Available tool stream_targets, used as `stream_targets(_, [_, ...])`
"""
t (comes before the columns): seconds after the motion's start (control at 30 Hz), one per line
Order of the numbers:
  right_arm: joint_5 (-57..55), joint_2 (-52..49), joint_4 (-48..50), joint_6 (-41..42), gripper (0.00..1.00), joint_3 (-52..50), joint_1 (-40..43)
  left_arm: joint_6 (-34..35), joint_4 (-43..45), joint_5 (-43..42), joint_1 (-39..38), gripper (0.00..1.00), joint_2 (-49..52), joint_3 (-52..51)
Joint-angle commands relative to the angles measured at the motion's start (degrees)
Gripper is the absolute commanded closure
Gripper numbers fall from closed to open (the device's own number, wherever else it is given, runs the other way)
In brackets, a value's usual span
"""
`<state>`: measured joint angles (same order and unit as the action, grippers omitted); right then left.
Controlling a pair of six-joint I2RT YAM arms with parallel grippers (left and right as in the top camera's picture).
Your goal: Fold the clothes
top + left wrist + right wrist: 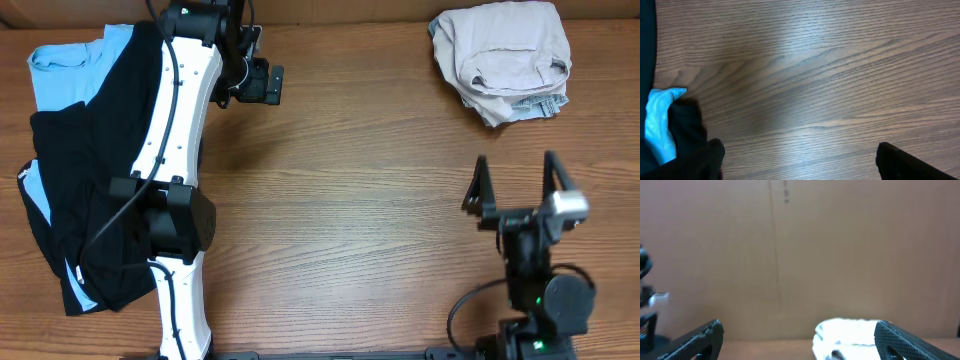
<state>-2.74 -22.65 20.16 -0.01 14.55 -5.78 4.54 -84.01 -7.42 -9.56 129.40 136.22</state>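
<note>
The white clothes lie folded in a pile at the far right of the table, with a faded denim piece (538, 106) showing under their front edge. They appear white in the right wrist view (847, 335). Black trousers (85, 190) and a light-blue shirt (70, 65) lie heaped at the far left, partly under my left arm. The left wrist view shows an edge of the shirt (659, 120) and black cloth (687, 127). My left gripper (268, 84) (800, 160) is open and empty over bare wood. My right gripper (515, 178) (800, 340) is open and empty, well in front of the white clothes.
The wooden table (350, 200) spans the view. A brown cardboard wall (800, 245) stands behind its far edge. My white left arm (175, 140) lies across the right side of the dark pile.
</note>
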Motion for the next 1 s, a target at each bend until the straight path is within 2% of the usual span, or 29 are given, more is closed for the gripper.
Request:
stream_targets(0.0, [2.0, 5.0, 1.7, 0.0, 0.0, -5.5, -0.5, 0.6, 0.1, 0.4, -0.3, 0.0, 0.6, 0.7])
stream_targets(0.27, [4.3, 14.3, 1.8, 0.0, 0.0, -14.2, -0.6, 0.6, 0.1, 0.4, -0.3, 0.0, 0.6, 0.7])
stream_targets(0.53, [4.3, 22.7, -13.6, 0.0, 0.0, -14.1, -1.7, 0.6, 0.1, 0.4, -0.3, 0.0, 0.6, 0.7])
stream_targets(0.8, [4.3, 22.5, -25.2, 0.0, 0.0, -14.1, -1.7, 0.6, 0.1, 0.4, -0.3, 0.0, 0.6, 0.7])
stream_targets(0.97, [3.7, 22.5, -25.0, 0.0, 0.0, -14.1, -1.7, 0.6, 0.1, 0.4, -0.3, 0.0, 0.6, 0.6])
